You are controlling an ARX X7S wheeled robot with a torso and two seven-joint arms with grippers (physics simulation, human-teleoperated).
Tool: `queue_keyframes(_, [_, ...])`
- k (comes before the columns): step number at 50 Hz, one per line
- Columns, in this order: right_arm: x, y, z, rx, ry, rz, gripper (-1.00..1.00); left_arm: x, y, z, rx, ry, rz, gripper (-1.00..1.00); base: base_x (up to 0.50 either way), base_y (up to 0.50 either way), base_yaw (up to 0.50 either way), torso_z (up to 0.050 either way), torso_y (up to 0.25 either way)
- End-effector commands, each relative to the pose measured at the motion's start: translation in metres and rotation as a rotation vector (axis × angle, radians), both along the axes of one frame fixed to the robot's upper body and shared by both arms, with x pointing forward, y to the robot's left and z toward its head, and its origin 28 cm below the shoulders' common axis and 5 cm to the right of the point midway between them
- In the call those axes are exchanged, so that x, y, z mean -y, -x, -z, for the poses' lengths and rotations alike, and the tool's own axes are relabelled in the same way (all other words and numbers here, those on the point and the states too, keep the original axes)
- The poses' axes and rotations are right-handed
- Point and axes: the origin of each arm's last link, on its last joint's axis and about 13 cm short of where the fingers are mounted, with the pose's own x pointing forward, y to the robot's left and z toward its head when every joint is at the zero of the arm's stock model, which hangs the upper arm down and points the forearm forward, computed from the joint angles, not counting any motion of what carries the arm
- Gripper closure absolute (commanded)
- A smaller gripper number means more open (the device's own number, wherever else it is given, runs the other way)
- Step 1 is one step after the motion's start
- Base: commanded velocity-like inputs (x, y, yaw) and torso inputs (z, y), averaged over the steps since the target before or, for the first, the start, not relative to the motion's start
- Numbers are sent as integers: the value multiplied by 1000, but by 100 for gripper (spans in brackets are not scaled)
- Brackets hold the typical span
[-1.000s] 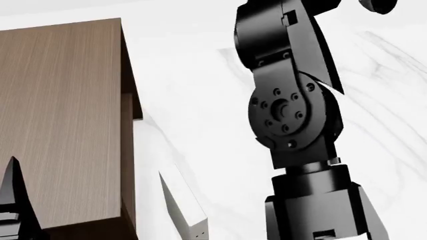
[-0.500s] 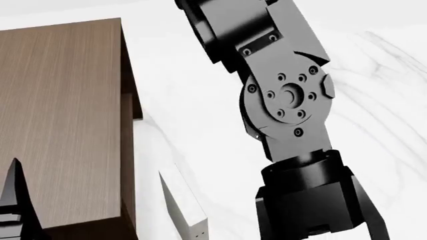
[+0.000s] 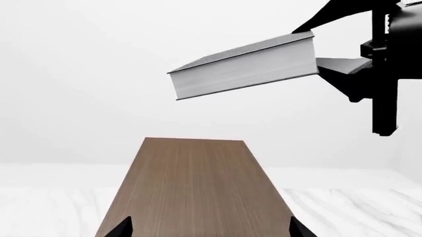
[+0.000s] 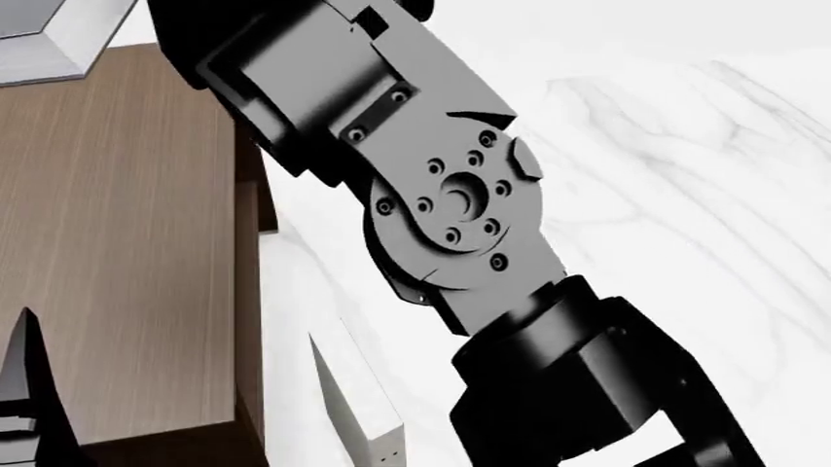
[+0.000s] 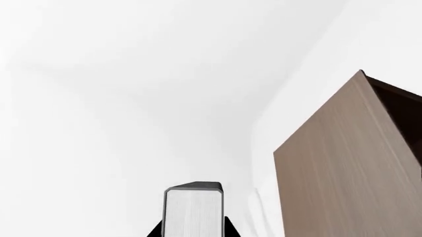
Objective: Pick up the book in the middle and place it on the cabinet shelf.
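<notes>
The book, grey-covered with white page edges, hangs tilted in the air above the cabinet shelf's wood-grain top. My right gripper is shut on one end of it. In the right wrist view the book stands between the two black fingers of the right gripper, with the cabinet beside it. In the head view a corner of the book shows at the top left over the cabinet top. My left gripper is open and empty, low over the cabinet top's near end.
My right arm crosses the head view from lower right to upper left. A pale off-white book stands on the white marble surface to the right of the cabinet. One left finger shows at the lower left.
My right arm has swung to the left and up over the cabinet. The held book has come into the head view at the top left. The left gripper has not moved.
</notes>
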Motion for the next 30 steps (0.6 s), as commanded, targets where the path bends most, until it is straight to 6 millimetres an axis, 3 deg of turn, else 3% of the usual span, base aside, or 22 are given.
queue_keyframes(1, [-13,7,9,16,8,-53,100,0,0,0,-2,2,0,-100,0,0,0,0,0])
queue_keyframes(30, [-29,9,47,-21,87,-74,100,-1,0,-1,1,7,-3,-100,0,0,0,1,1])
